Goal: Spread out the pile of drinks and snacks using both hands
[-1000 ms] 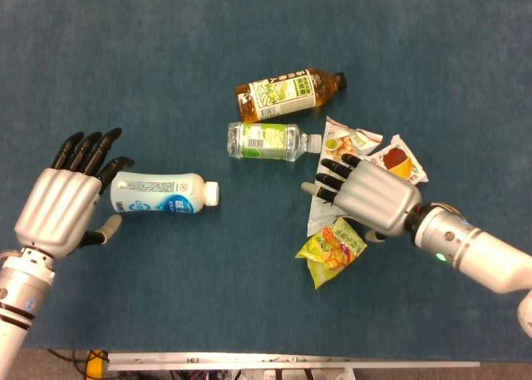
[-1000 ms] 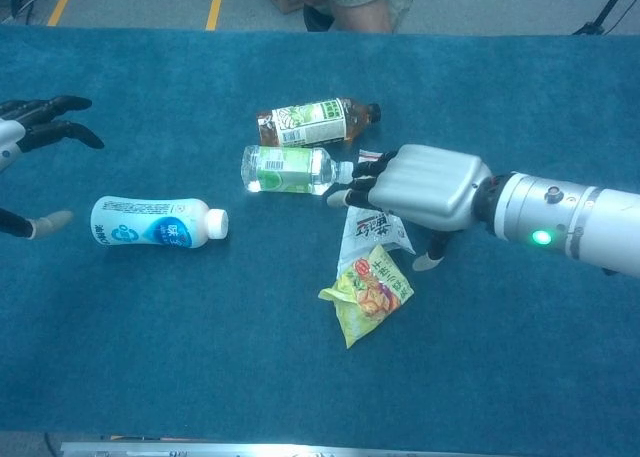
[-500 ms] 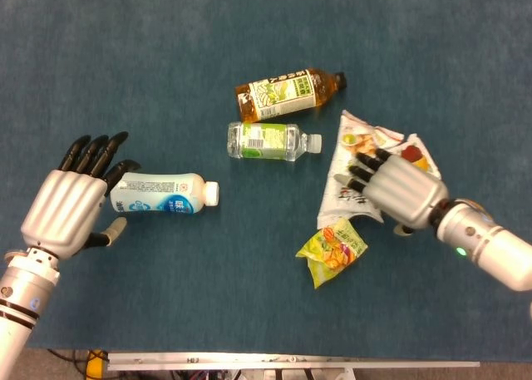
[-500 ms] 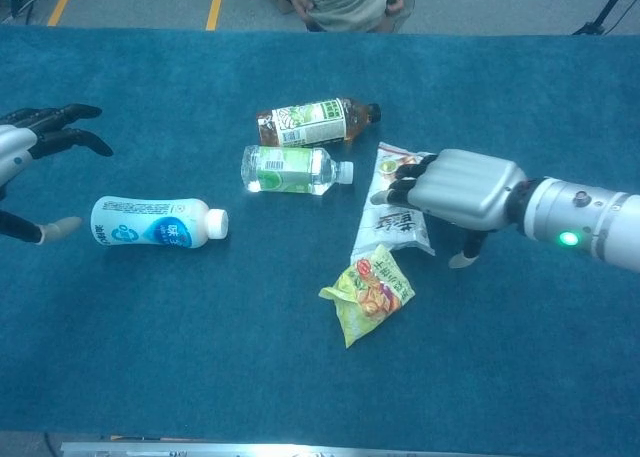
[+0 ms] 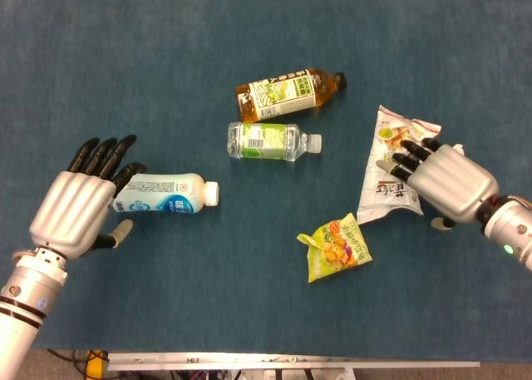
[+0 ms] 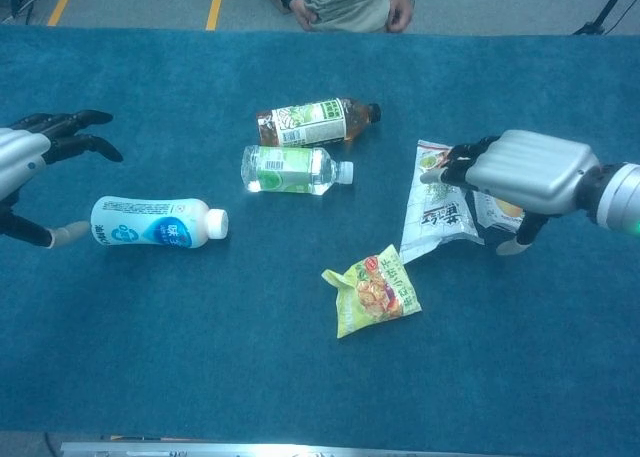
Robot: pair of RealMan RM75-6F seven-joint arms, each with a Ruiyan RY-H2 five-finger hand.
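The right hand (image 5: 445,183) covers part of the right side of the white snack packet (image 5: 384,174) and nearly all of a second packet (image 6: 497,210) beneath it. In the chest view the picture's edge cuts off the left hand (image 6: 25,162).

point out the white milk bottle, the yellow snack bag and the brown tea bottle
white milk bottle (image 5: 162,194), head view, middle of its blue label
yellow snack bag (image 5: 337,247), head view, centre of the printed front
brown tea bottle (image 6: 315,122), chest view, on its green and white label

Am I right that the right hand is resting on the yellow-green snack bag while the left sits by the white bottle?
Not quite: the right hand rests on the white snack packet; the yellow-green snack bag lies apart, as the head view shows. The left hand is by the white bottle.
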